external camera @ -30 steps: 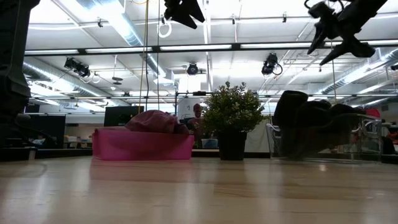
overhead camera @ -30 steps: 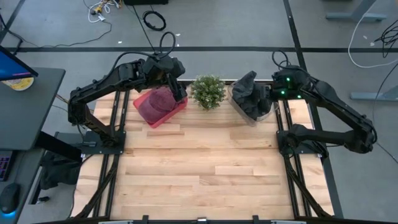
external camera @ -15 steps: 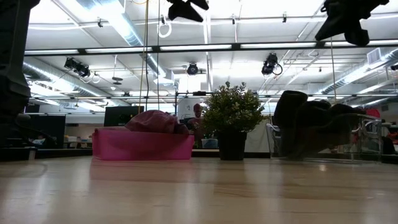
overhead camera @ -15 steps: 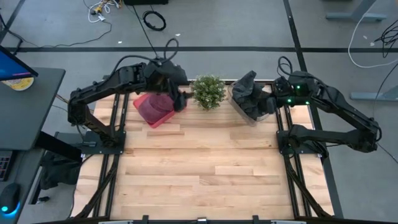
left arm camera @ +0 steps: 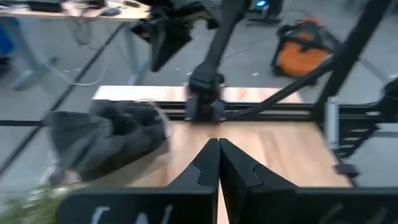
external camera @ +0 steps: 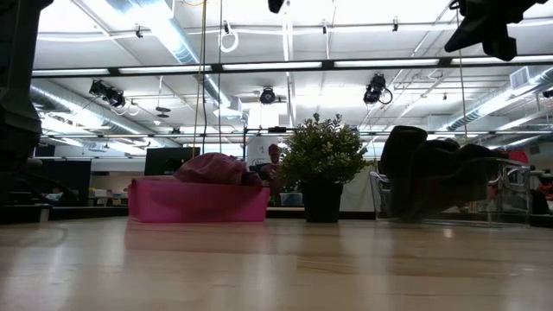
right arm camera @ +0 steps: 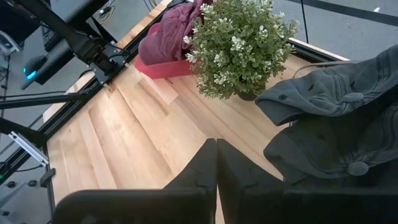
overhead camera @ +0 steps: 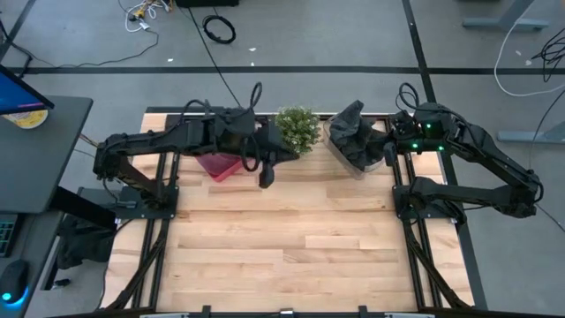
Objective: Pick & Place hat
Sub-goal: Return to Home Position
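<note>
high view: red cap (right arm camera: 165, 34) sits in the red bin (right arm camera: 163, 67) on the left-arm side of the plant (overhead camera: 296, 130), black caps (overhead camera: 353, 137) fill the transparent bin (external camera: 518, 199) opposite, so left tool (left arm camera: 218, 142) and right tool (right arm camera: 216, 142) hang clenched, empty, sorting apparently done.

The red cap (external camera: 210, 168) lies crumpled in the red bin (external camera: 197, 201) at the far edge of the desk (external camera: 276, 268), left of centre, bulging above the rim. The black caps (external camera: 429, 175) are heaped in the transparent bin (external camera: 515, 197) at the far right, piled well above its rim.
</note>
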`<state>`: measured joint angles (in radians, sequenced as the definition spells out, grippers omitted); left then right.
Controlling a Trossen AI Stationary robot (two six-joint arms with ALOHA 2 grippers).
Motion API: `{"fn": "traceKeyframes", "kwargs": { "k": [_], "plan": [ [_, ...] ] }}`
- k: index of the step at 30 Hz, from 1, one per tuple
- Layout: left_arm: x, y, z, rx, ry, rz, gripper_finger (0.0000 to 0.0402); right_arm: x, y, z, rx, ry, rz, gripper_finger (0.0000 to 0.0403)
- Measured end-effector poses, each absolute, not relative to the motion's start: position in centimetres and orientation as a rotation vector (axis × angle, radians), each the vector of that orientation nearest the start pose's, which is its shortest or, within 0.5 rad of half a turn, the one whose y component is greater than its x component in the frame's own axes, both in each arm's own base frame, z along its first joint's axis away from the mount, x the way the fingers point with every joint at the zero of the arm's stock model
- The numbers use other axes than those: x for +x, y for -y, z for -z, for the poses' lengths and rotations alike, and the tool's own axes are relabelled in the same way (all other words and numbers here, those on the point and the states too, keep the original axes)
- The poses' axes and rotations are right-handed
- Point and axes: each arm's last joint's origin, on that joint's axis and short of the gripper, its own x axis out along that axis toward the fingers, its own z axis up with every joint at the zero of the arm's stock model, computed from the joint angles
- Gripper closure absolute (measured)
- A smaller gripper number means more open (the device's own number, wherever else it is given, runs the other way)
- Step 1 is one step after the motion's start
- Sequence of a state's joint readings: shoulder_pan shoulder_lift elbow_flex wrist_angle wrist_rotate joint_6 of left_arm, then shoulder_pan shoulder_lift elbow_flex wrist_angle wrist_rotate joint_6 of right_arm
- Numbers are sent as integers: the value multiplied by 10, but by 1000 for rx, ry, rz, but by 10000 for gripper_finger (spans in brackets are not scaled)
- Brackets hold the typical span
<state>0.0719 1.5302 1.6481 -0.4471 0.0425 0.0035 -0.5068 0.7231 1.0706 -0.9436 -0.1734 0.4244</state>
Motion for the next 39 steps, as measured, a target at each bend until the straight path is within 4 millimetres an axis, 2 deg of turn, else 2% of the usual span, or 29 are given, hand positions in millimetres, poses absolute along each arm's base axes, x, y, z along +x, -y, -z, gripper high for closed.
{"fn": "traceKeyframes", "kwargs": {
  "k": [4,13,25,31,39],
  "plan": [
    [331,-22,-418,-37,-253,24,392,100,50,-364,609,-492,442,397],
    [279,-22,-408,-53,-100,14,397,100,50,-364,618,-490,445,390],
    [203,-16,-354,-103,164,-35,396,100,50,-364,620,-490,445,390],
    [172,-14,-321,-114,263,-45,399,101,51,-365,615,-473,442,390],
    [133,-12,-290,-156,387,-59,398,102,51,-365,615,-472,442,390]
  ]
}}
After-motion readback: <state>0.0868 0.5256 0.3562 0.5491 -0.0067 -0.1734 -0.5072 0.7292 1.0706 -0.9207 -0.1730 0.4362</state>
